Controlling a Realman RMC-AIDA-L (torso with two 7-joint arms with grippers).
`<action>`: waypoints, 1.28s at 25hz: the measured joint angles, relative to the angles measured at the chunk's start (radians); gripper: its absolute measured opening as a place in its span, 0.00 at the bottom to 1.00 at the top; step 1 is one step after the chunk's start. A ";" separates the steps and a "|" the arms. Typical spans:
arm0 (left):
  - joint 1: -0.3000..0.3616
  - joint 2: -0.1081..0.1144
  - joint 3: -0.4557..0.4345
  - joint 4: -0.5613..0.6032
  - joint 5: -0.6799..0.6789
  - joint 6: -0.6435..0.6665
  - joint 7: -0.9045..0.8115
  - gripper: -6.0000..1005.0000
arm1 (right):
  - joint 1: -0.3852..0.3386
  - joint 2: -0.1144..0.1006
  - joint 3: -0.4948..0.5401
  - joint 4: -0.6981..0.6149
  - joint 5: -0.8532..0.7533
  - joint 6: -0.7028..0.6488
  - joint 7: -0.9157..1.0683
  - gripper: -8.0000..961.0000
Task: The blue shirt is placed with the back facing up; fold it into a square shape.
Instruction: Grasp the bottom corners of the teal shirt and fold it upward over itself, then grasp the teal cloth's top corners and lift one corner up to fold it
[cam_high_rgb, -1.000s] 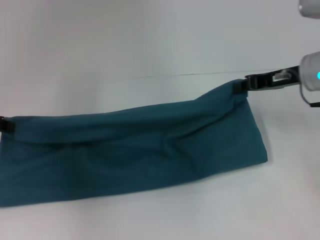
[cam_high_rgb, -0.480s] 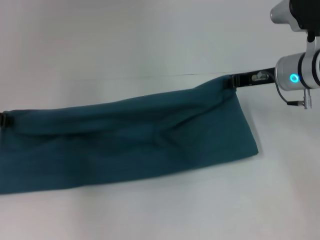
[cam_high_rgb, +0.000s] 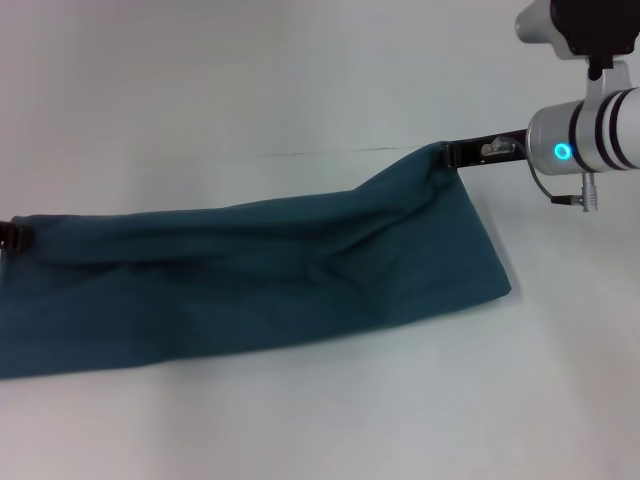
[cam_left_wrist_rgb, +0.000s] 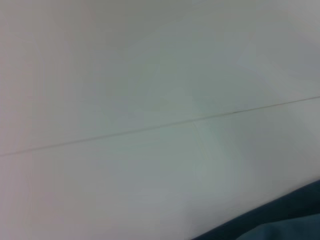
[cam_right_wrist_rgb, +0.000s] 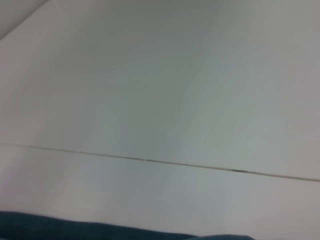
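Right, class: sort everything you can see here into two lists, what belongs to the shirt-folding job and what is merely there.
Belongs to the job:
- the blue shirt, a long folded band on the table
- the right gripper, shut on the shirt's far right corner
- the left gripper, at the shirt's left end, at the edge of the head view

Merely there:
- the white table, with a thin dark seam line

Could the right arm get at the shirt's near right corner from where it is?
Probably yes: nothing lies between the right tool and that corner, but it is pinching the shirt at the far corner, so it must release first.

Both hands, R hand (cam_high_rgb: 447, 153) & L hand (cam_high_rgb: 10, 237), pinch blue shirt (cam_high_rgb: 260, 275) corners above table (cam_high_rgb: 300, 80).
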 joint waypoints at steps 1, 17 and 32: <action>0.000 -0.001 0.006 -0.004 0.001 -0.010 -0.001 0.15 | 0.001 0.001 -0.003 0.007 0.000 0.010 0.001 0.08; 0.008 0.001 0.000 -0.038 -0.001 -0.079 -0.026 0.30 | 0.004 0.004 -0.040 0.033 0.020 0.122 0.042 0.42; 0.068 0.037 -0.005 0.171 -0.003 0.334 -0.458 0.82 | 0.005 -0.001 -0.158 -0.054 0.033 0.051 0.042 0.87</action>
